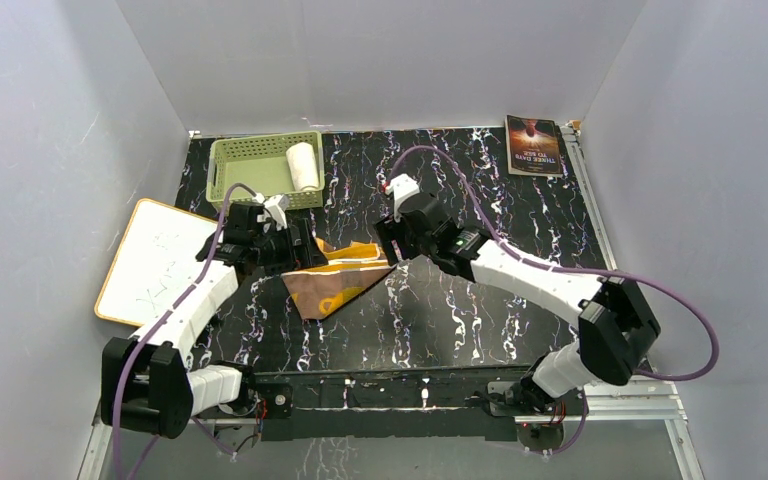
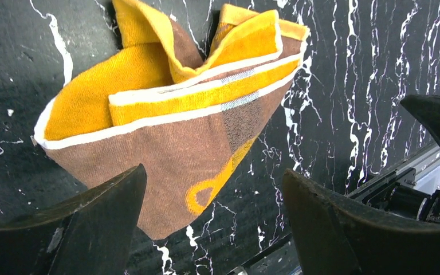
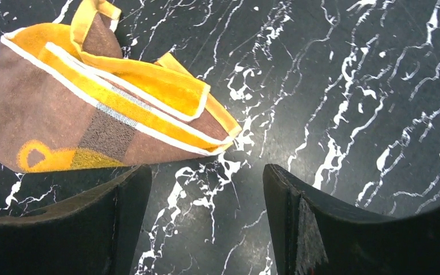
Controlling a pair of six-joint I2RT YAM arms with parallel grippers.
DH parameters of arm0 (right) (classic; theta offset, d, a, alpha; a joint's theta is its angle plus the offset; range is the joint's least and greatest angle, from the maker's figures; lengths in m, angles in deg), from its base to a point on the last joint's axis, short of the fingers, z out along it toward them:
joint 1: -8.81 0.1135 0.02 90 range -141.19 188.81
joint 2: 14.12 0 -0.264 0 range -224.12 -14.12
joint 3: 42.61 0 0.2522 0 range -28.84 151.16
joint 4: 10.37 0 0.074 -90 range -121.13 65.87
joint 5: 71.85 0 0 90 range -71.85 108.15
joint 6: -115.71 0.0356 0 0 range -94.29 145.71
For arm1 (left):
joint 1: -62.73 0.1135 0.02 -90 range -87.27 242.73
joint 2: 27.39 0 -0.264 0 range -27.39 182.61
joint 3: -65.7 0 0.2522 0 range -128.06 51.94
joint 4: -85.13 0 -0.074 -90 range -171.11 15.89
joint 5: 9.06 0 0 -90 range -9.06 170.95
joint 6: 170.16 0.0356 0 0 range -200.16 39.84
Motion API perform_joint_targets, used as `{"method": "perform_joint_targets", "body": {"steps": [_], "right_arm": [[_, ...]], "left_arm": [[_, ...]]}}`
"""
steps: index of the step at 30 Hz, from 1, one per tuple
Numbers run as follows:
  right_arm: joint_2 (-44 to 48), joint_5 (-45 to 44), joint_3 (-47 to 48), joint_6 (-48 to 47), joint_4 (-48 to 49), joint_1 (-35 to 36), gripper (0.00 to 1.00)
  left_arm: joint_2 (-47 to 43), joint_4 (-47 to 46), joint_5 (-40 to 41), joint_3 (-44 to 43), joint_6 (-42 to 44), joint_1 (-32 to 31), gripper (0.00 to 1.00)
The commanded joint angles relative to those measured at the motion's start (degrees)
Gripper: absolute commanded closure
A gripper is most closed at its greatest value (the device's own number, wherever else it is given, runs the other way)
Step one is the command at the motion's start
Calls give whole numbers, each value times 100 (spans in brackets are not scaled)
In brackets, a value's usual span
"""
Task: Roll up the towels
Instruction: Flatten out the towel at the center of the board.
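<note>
Overall: black marble-patterned table (image 1: 500,300) with white veining, walled in by pale panels, two arms reaching in from the near edge.
Brown towel (image 1: 332,282): lying on the table left of centre, between the two grippers; not rolled, bunched into a loose, roughly triangular heap.
Brown towel, detail: brown face with an orange-yellow print toward the near side; orange-yellow bands with white edging folded over the top; one corner standing up in a loop at the far side.
White towel (image 1: 303,165): rolled into a short cylinder, placed at the right end of the green basket (image 1: 260,140).
Green basket, position: far left of the table, close to the back wall.
Left gripper (image 1: 300,247): at the left edge of the brown towel, low over the table; jaws spread wide, nothing clamped between them. Seen from the left wrist, near corner of the towel just beside one finger (image 2: 91,223); contact not determinable.
Right gripper (image 1: 388,243): at the right tip of the brown towel; jaws parted, bare table between the fingers, towel lying just beyond the fingertips.
Whiteboard (image 1: 155,262): tan-edged, tilted, overhanging the left side of the table.
Book (image 1: 534,146): dark cover, flat at the far right corner, well apart from both towels.
</note>
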Motion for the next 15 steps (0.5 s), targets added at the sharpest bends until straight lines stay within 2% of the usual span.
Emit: {"method": "perform_joint_targets", "body": {"steps": [1,6,9,15], "right_arm": [[-423,428,283,-241,511,-8,32],[-1230,936,679,-390,746,-29,35],[-1838,1112,1000,-442,785,-162,37],[-2608,1521,1521,-457,959,-560,42]], "left_arm": [[4,171,-8,120,13,-8,14],[291,185,356,16,-76,-1,21],[427,-211,333,-52,-337,-5,28],[841,-429,421,-249,-406,-8,31]]}}
